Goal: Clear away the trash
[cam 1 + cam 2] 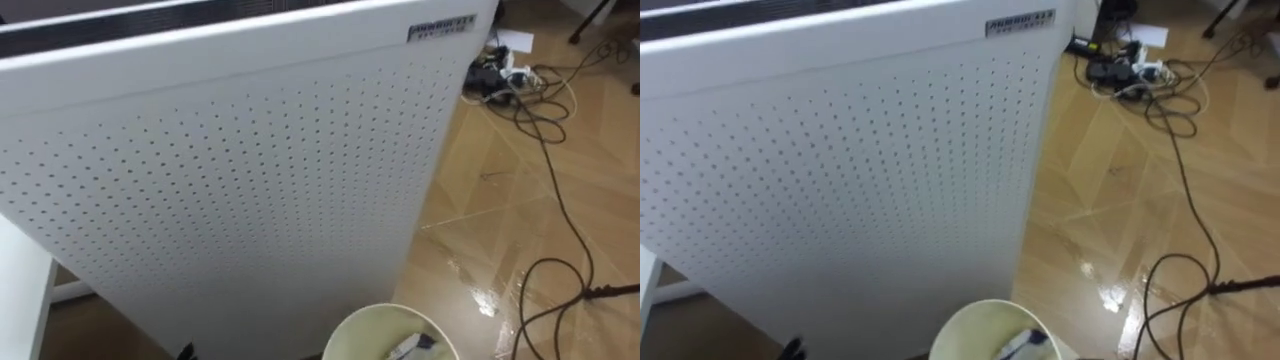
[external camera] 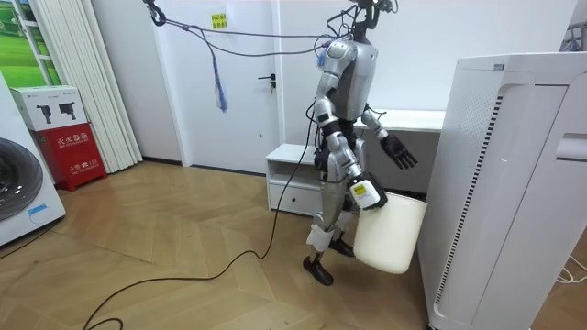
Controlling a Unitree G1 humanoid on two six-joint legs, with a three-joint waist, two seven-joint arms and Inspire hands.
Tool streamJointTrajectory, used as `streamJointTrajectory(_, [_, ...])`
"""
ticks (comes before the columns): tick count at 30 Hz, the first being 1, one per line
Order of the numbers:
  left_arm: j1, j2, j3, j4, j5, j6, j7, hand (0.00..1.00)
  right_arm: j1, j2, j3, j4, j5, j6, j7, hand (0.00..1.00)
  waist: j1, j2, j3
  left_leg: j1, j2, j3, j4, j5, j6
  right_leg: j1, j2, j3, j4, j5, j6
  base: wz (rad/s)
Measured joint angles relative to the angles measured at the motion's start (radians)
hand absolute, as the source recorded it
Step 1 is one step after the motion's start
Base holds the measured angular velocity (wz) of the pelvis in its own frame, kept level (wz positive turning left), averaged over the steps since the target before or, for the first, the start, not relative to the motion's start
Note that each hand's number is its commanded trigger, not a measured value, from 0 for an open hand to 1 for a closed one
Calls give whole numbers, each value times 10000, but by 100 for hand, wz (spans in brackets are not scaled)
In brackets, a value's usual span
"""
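A cream waste bin [image 2: 390, 234] hangs at my right side, and my right hand [image 2: 365, 192] is shut on its rim. In the eye views the bin's round mouth [image 1: 390, 335] shows at the bottom edge, with a white and blue scrap of garbage [image 1: 415, 346] inside it. My left hand [image 2: 401, 153] is held out in front of me at waist height, open with its fingers spread and holding nothing. I stand on the wooden floor close in front of a tall white appliance.
The tall white perforated appliance [image 1: 230, 180] stands right before me. To its right, a power strip and tangled cables [image 1: 505, 75] lie on the floor, and one dark cable [image 1: 560, 210] runs towards me. A low white cabinet [image 2: 293, 174] stands behind me.
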Motion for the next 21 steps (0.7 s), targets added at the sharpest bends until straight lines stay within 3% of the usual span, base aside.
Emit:
streamJointTrajectory(3, [107, -69, 193, 1716, -6, 20, 345, 0, 683, 44, -234, 198, 39, -5, -201, 100, -66, -89, -52, 750, -6, 25, -295, -8, -15, 722, 18, -14, -264, -18, 17, 0])
streamJointTrajectory(9, [138, -111, 521, 3055, -77, 20, 665, 0, 941, 181, -444, 1455, 51, -143, -335, 100, -228, -267, -24, 1055, -10, -32, -329, -37, -24, 1165, 4, -109, -479, -34, 30, 3])
streamJointTrajectory(11, [108, -108, 550, 3509, -463, 78, 682, 0, 941, 218, -455, 2108, 73, -175, -331, 100, -222, -275, -113, 1083, -8, -29, -320, -39, -25, 1197, 25, -33, -569, -27, 39, -6])
streamJointTrajectory(18, [97, -170, 981, 4839, -759, 601, 821, 0, 812, 491, -1145, 4009, 621, -112, -202, 100, -234, -267, -75, 1428, 9, 37, -538, -42, -28, 1399, 26, 45, -580, -30, 39, -4])
streamJointTrajectory(21, [92, -280, 1316, 5172, -855, 948, 816, 0, 642, 578, -1437, 4485, 845, 26, 49, 100, -265, -304, -11, 1526, 5, 31, -605, -44, -28, 1514, 27, 67, -587, -34, 46, 0])
